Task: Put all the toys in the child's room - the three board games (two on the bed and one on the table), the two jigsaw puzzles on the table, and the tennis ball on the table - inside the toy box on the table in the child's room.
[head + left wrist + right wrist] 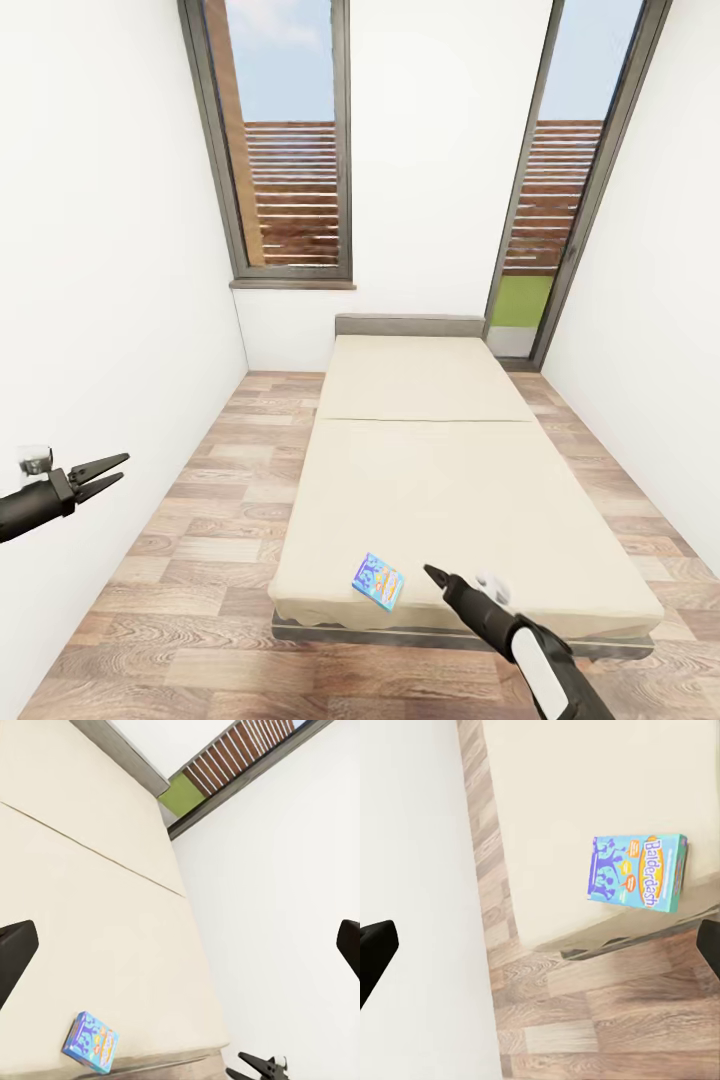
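Note:
A blue Balderdash board game box (377,581) lies flat on the cream bed (430,470), close to its near edge. The box (637,871) is also in the right wrist view, with its printed lid facing up, and the box (91,1042) shows in the left wrist view too. My right gripper (436,576) hovers just right of the box over the near end of the bed, its fingers (375,954) wide apart and empty. My left gripper (120,468) hangs open over the floor by the left wall, far from the box.
The bed fills the middle of a narrow room with a grey headboard (408,325) at the far end. White walls stand close on both sides. A strip of wood floor (210,500) runs left of the bed. A window (290,150) and a glass door (545,250) are at the back.

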Motion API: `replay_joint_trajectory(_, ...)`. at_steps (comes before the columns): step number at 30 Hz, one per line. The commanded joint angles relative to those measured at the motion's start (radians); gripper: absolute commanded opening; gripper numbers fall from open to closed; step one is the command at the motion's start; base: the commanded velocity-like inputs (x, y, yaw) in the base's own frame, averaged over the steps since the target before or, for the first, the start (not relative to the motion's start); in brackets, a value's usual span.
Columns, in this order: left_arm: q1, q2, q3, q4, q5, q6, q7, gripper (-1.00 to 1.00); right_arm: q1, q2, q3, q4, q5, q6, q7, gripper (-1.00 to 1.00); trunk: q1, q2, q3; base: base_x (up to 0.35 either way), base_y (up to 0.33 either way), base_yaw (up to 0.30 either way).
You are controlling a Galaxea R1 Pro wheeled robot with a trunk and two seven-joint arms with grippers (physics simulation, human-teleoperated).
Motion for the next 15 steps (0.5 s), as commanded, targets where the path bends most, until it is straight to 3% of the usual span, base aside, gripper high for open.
replay_joint_trajectory(1, -0.001, 0.0, 0.0, 0.0, 0.002, 0.008, -0.002, 1.0, -0.001, 0.002, -0.01, 0.003, -0.005, 0.008, -0.002, 1.0, 0.004, -0.009, -0.005, 0.0, 0.0, 0.0)
replay_joint_trajectory(8, -0.001, 0.0, -0.001, 0.001, 0.002, 0.012, -0.002, 1.0, -0.005, -0.004, -0.02, 0.004, -0.01, 0.009, -0.162, 1.0, 0.031, -0.058, -0.027, 0.0, 0.0, 0.0)
replay_joint_trajectory(15, -0.001, 0.0, -0.001, 0.0, 0.004, 0.012, -0.002, 1.0, -0.003, 0.01, -0.019, 0.007, -0.014, 0.0, -0.209, 1.0, 0.058, -0.107, -0.049, 0.0, 0.0, 0.0)
